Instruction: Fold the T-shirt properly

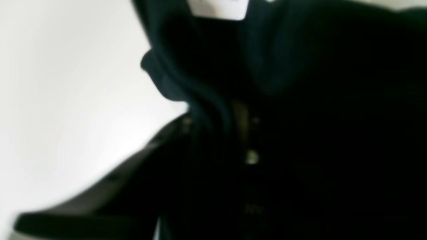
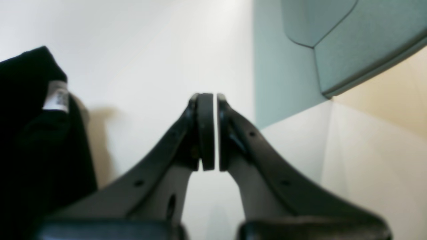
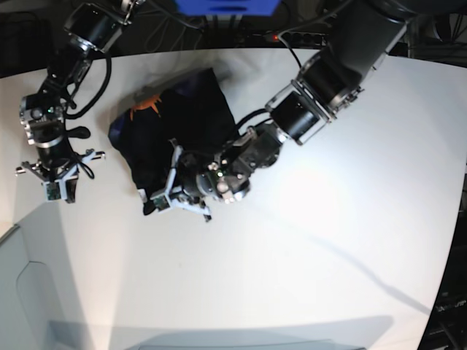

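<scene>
The black T-shirt (image 3: 175, 120) lies bunched in a rough fold on the white table (image 3: 328, 255), with an orange patch (image 3: 146, 104) showing at its far left corner. My left gripper (image 3: 179, 195) sits at the shirt's near edge. In the left wrist view dark cloth (image 1: 300, 100) fills the middle and right and covers all but one finger (image 1: 133, 160), with a white tag (image 1: 218, 10) at the top. My right gripper (image 2: 211, 100) hangs shut and empty to the left of the shirt (image 2: 26, 140), apart from it; it also appears in the base view (image 3: 55, 175).
The table's left edge (image 3: 9, 232) runs close by the right gripper. A teal panel (image 2: 350, 43) stands beyond that edge. Cables and a blue box (image 3: 226, 6) sit behind the table's far side.
</scene>
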{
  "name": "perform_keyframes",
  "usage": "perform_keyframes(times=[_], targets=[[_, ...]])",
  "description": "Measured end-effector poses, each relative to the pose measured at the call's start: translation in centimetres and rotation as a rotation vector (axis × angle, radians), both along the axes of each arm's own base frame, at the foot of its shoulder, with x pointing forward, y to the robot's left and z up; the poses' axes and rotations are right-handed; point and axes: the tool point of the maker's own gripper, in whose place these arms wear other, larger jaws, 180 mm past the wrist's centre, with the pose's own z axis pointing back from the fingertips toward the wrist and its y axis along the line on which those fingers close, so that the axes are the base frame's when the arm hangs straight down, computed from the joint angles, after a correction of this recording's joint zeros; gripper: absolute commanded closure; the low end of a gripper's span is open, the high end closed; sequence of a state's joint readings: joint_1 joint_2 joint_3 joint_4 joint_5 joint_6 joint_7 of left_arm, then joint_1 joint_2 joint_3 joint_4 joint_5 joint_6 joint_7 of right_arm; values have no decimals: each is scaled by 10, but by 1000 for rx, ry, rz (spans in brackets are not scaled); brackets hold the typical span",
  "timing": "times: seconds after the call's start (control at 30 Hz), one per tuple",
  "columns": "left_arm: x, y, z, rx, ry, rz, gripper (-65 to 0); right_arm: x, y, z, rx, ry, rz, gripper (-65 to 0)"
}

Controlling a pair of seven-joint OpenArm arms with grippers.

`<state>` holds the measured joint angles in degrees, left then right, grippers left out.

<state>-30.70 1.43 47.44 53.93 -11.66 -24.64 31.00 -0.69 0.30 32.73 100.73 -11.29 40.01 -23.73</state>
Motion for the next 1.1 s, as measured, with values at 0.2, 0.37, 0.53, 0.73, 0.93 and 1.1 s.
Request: perform_keyframes(times=[0.2,0.37,0.53,0.73,0.93,1.1], targets=[[9,2,12,30,-65,-20,-454,-7,0,-4,-6,18,2,0],[41,6,63,-105,-127,81,-458,-9,2,-6,-5,19,7,0],[78,51,120,-251,-233,254,-458,-31,2,-32,7,98,6,0],[72,170,114,-311,-244,581,-458,-59,14,-83,88,233,-2,0],[33,284,89,-306,-231,912,-458,-82,58,-103,110,301,115,0],[-4,343,80,-248,-241,1061,-458,-105,89,-108,121,332,204,0]])
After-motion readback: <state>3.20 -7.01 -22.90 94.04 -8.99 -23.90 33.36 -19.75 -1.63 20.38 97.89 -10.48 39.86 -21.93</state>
